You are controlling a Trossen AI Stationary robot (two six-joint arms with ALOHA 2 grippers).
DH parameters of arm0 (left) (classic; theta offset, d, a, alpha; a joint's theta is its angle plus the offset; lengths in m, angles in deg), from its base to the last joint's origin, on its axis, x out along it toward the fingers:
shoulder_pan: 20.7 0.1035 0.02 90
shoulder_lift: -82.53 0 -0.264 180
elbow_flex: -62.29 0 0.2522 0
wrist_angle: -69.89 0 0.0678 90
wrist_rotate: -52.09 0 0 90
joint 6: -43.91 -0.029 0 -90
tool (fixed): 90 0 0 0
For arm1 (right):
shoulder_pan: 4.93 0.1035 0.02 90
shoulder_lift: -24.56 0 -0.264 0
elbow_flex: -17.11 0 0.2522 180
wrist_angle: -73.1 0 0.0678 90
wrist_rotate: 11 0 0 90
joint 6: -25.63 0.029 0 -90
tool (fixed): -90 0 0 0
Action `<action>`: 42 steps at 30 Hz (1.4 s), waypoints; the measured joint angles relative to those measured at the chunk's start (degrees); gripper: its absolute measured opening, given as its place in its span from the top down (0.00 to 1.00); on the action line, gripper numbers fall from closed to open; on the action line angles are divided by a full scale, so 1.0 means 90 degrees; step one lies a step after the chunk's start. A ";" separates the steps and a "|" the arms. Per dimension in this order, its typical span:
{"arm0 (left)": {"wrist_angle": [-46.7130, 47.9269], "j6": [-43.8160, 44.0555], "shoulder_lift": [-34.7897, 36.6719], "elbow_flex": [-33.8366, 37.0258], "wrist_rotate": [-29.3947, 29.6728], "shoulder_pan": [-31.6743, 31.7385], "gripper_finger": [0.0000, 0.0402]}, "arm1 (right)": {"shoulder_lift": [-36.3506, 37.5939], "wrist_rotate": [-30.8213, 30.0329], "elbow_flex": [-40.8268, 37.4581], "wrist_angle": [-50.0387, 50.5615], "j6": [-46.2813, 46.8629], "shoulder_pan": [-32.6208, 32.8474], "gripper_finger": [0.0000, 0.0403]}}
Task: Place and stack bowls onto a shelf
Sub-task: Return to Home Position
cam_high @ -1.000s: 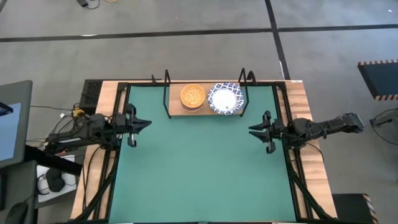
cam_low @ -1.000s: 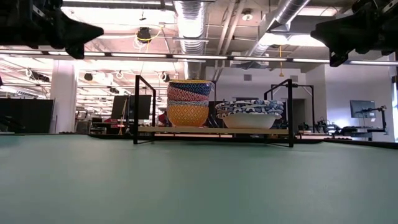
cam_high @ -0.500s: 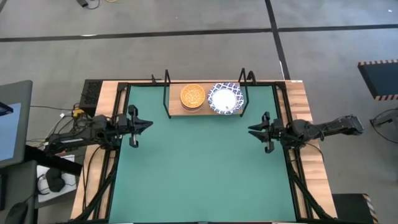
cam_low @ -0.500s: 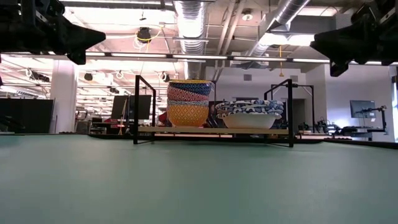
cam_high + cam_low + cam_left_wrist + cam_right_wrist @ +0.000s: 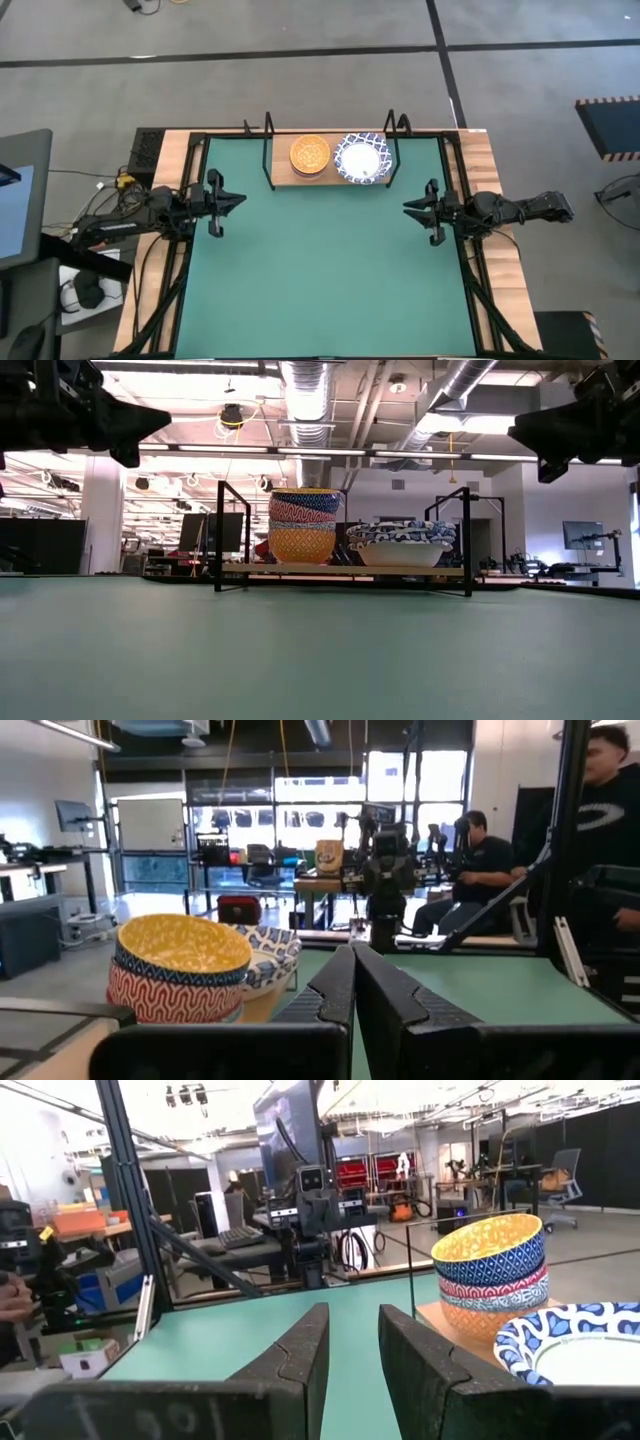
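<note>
The shelf [image 5: 282, 178], a light-wood board in a black wire frame, stands at the middle of the table's far edge. On its left part rests a stack of coloured bowls [image 5: 310, 155] [image 5: 303, 527], yellow inside the top one. Beside it on the right rests a stack of white bowls with blue lattice rims [image 5: 360, 160] [image 5: 402, 543]. My left gripper [image 5: 240, 199] [image 5: 352, 952] hovers shut over the mat's left edge, pointing inward. My right gripper [image 5: 405, 209] [image 5: 352, 1315] hovers over the mat's right side, open, with nothing between its fingers.
The green mat [image 5: 320, 280] spreads between both arms and the near edge. The shelf's black upright posts [image 5: 219, 535] [image 5: 468, 540] rise at its ends. Beyond the table, people [image 5: 480, 850] sit and stand in the room.
My right arm has folded back a little toward the table's right edge, while its gripper stays almost in place. Bowls and shelf have not moved.
</note>
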 joint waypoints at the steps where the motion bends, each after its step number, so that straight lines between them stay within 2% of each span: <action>1: -0.0026 0.0011 -0.0001 0.0000 0.0002 -0.0023 1.00 | -0.0003 0.0000 -0.0015 -0.0016 0.0007 0.0000 0.71; 8: -0.0022 -0.0054 -0.0017 0.0005 0.0012 -0.0244 1.00 | -0.0006 -0.0176 -0.0017 -0.0240 -0.0123 0.0000 0.71; 11: 0.0080 -0.0070 -0.0017 0.0008 0.0114 -0.0311 1.00 | -0.0006 -0.0444 -0.0017 -0.0077 -0.0135 0.0000 0.71; 17: 0.0286 -0.0017 -0.0017 0.0013 0.0128 -0.0324 1.00 | -0.0008 -0.0464 -0.0022 0.0129 0.0050 0.0000 0.71; 27: 0.1447 -0.0022 -0.0024 0.0017 0.0114 -0.0322 1.00 | -0.0010 -0.0461 -0.0029 0.0367 0.0055 0.0000 0.71; 39: 0.1402 -0.0024 -0.0005 0.0030 0.0074 -0.0338 1.00 | -0.0003 -0.0454 -0.0032 0.0536 0.0072 0.0053 0.71; 42: 0.1034 -0.0027 0.0010 0.0027 0.0017 -0.0353 1.00 | -0.0003 -0.0442 -0.0034 0.0545 0.0072 0.0129 0.71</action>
